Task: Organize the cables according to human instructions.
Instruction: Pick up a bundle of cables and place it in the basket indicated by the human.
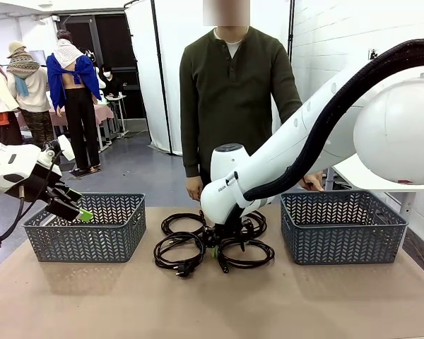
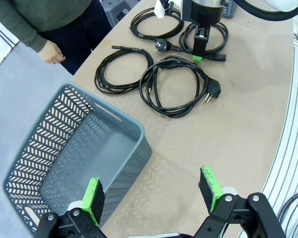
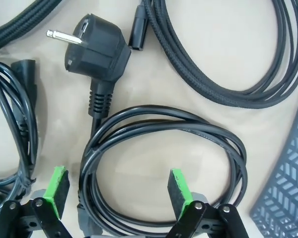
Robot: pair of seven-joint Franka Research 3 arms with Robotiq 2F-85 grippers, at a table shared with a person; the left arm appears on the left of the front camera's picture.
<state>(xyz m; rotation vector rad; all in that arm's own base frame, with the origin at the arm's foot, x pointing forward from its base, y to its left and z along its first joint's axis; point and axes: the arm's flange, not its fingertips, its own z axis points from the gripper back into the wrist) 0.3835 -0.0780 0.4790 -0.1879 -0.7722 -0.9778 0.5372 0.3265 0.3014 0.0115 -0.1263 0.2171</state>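
Several black coiled cables lie mid-table between two baskets: a near-left coil (image 1: 178,251), a far-left coil (image 1: 181,222), a near-right coil (image 1: 249,254) and a far-right coil (image 1: 256,224). My right gripper (image 1: 221,245) hangs low over the near-right coil (image 3: 164,129), open, with its green pads (image 3: 57,191) on either side of the coil's bundled strands. That coil's plug (image 3: 97,49) lies just ahead. My left gripper (image 1: 74,208) is open and holds nothing above the left basket (image 2: 64,163). The human (image 1: 230,106) stands at the far edge with one hand down and the other at the table edge by the right basket.
Grey lattice baskets stand at the left (image 1: 85,226) and right (image 1: 343,226) of the table. A braided cable (image 3: 268,94) curves past the right gripper, and the right basket's corner (image 3: 288,188) is close. Bare tabletop (image 1: 212,304) spreads along the near edge.
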